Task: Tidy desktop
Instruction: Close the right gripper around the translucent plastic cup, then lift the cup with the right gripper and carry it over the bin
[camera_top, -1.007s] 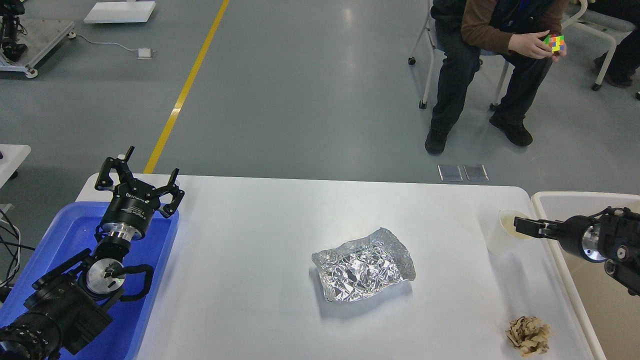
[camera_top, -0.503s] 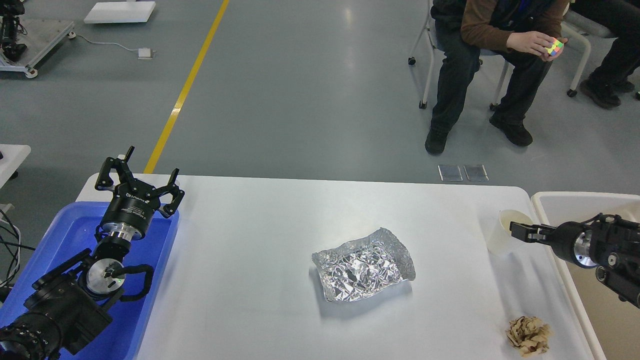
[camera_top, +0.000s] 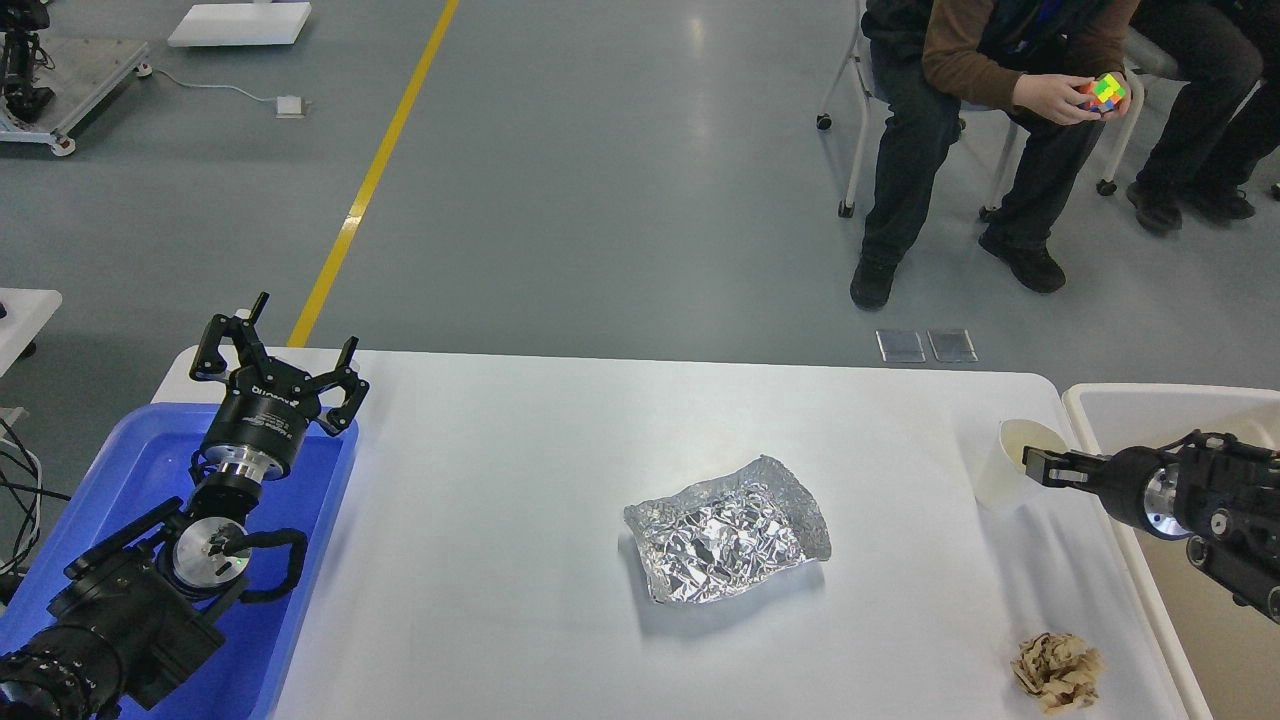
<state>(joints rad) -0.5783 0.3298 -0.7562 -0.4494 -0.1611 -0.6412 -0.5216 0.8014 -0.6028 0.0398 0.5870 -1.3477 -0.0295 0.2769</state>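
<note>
The white desktop (camera_top: 520, 600) holds a crumpled sheet of aluminium foil (camera_top: 727, 541) in the middle, a white paper cup (camera_top: 1003, 470) standing at the far right, and a crumpled brown paper ball (camera_top: 1056, 671) near the front right. My left gripper (camera_top: 275, 350) is open and empty above the far end of the blue tray (camera_top: 150, 470). My right gripper (camera_top: 1040, 466) reaches in from the right, its tip at the cup's right rim. Its fingers look like one dark bar, so I cannot tell whether they grip the cup.
A beige-white bin (camera_top: 1100, 400) stands just off the table's right edge, under my right arm. A person (camera_top: 960, 60) sits on a chair beyond the table with a colour cube. A yellow line (camera_top: 370, 180) runs across the grey floor.
My right gripper has dropped slightly and settled at the cup's right rim. The cup, foil and paper ball have not moved. The left arm is still.
</note>
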